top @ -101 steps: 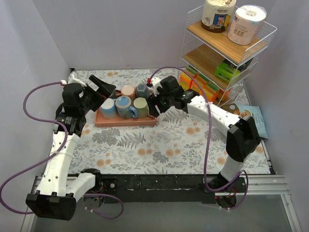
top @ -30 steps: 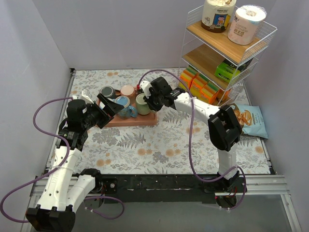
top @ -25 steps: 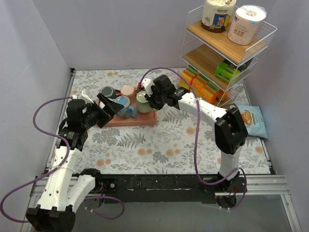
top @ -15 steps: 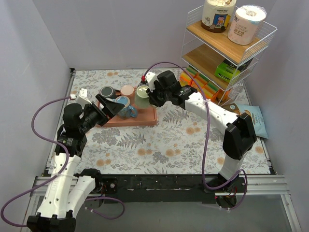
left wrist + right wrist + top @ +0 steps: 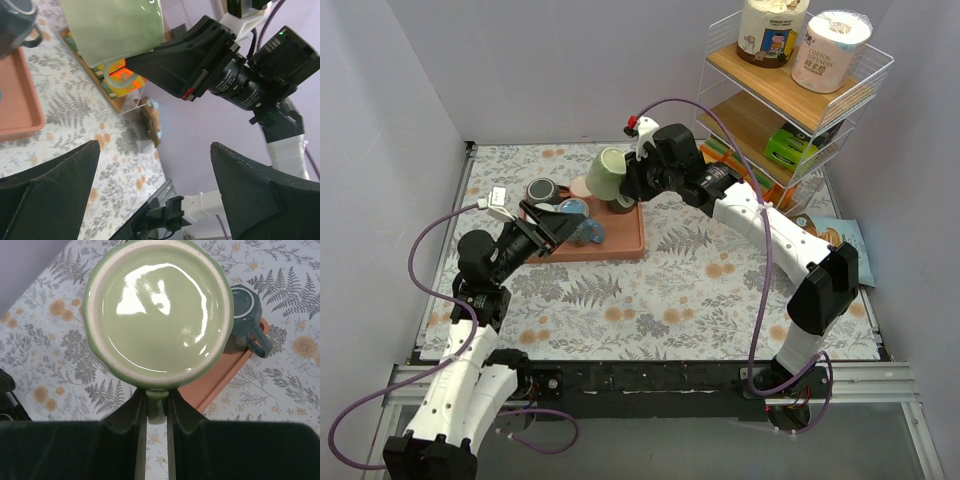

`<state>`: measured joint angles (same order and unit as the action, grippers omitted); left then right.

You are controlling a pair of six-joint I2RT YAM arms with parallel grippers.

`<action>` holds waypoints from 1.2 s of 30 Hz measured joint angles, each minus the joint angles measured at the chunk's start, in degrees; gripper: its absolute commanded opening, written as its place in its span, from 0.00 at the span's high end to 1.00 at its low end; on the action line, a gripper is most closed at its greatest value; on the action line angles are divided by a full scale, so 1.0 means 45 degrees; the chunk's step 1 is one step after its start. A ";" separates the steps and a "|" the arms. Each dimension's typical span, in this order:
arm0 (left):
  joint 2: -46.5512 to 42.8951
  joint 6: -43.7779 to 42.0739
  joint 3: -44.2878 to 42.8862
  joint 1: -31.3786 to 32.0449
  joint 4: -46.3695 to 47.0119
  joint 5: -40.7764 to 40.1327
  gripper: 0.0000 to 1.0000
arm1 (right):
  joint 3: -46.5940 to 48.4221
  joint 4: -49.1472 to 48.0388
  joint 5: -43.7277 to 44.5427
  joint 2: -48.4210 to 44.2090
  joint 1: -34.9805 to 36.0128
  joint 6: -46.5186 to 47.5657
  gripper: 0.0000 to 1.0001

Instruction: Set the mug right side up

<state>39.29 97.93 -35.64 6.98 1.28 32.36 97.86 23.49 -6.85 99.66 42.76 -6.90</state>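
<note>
The green mug hangs tilted in the air above the back of the orange tray. My right gripper is shut on its handle. In the right wrist view the mug shows end-on, and its handle sits pinched between the fingers of the gripper. My left gripper is open and empty over the tray's left end, short of the lifted mug. From the left wrist the mug fills the top, above the wide-apart jaws of the gripper.
Still on the tray are a dark mug, a blue mug and a teal patterned mug. A wire shelf with boxes stands at the back right, and a snack bag lies on the floral cloth.
The right gripper has raised the green mug off the tray, carried it back and up, and tipped it over. The left arm has drawn back toward the near side.
</note>
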 measured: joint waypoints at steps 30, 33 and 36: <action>0.6222 0.3313 -0.0233 0.2671 1.0030 0.0097 0.35 | -0.0058 -0.1316 -0.1569 -0.1472 -0.0010 -0.6815 0.99; 0.6222 0.3507 -0.0233 0.2671 1.0598 -0.0102 0.40 | -0.0058 -0.1331 -0.1787 -0.1506 -0.0015 -0.7023 0.99; 0.6256 0.3657 -0.0233 0.2671 1.1176 -0.0219 0.47 | -0.0097 -0.1540 -0.1991 -0.1690 -0.0078 -0.7257 0.99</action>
<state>67.44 114.39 -36.69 19.00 51.57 31.38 97.43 16.56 -15.81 92.05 42.41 -39.55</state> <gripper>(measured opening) 0.599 0.211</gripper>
